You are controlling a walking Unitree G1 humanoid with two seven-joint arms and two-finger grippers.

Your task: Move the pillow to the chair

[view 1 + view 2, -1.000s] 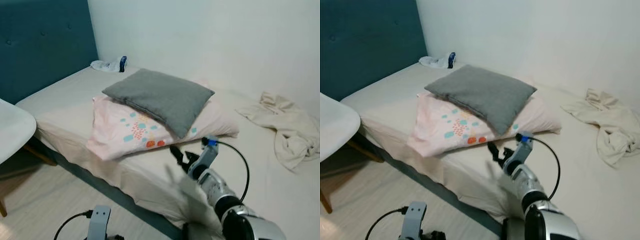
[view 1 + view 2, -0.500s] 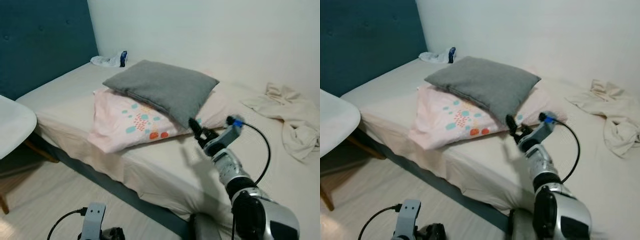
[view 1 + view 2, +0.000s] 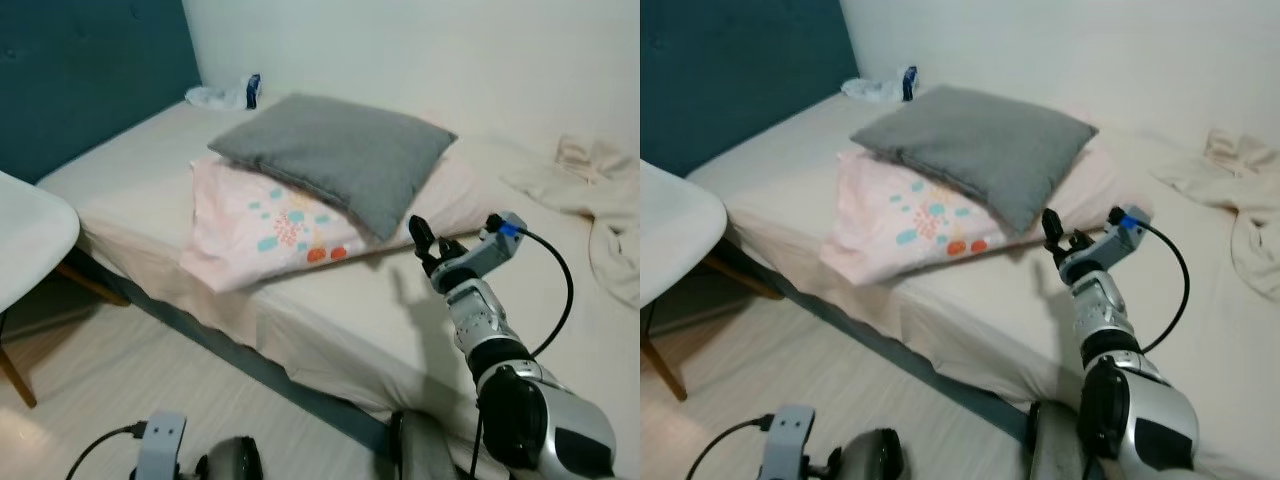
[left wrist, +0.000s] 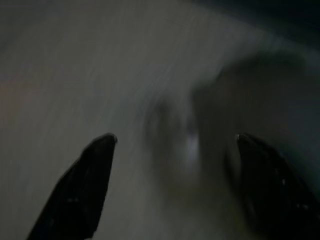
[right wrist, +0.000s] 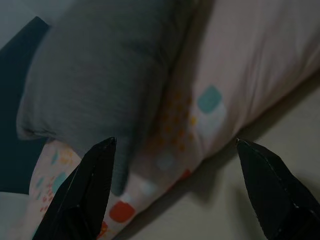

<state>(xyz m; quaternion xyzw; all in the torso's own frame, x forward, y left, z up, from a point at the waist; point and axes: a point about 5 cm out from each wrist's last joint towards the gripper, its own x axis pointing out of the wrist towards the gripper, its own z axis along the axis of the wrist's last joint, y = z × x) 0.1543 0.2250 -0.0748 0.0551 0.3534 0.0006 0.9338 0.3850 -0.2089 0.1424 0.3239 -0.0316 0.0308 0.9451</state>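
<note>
The plump grey fabric pillow (image 3: 337,158) lies on top of a flatter pale pink pillow printed with blue and orange patches (image 3: 270,228), both on the cream-sheeted bed (image 3: 360,310). The grey one is set at an angle, its near corner overhanging the pink one's front edge toward five o'clock. In the right wrist view the grey pillow (image 5: 105,65) lies to the upper left, only its corner reaching in beside the left finger, with the pink pillow (image 5: 240,65) beneath and beside it.

The right gripper (image 3: 428,243) hovers just above the sheet at about five o'clock from the grey pillow, close to that overhanging corner but not touching it. Its two black fingers (image 5: 82,192) are spread wide apart with nothing between them. A black cable loops from the blue-tipped wrist back along the silver arm.

The left gripper (image 4: 172,187) hangs low over the pale floor (image 3: 110,400); its view is dark and blurred, yet the fingers (image 4: 80,187) stand well apart and empty.

At nine o'clock from the pillows, off the bed's edge, is the white moulded chair with wooden legs (image 3: 25,255). Behind it rises the teal padded headboard (image 3: 90,75). At about ten o'clock a small white and blue bundle (image 3: 228,95) sits by the wall, and at two o'clock a crumpled cream cloth (image 3: 600,205) lies on the sheet.
</note>
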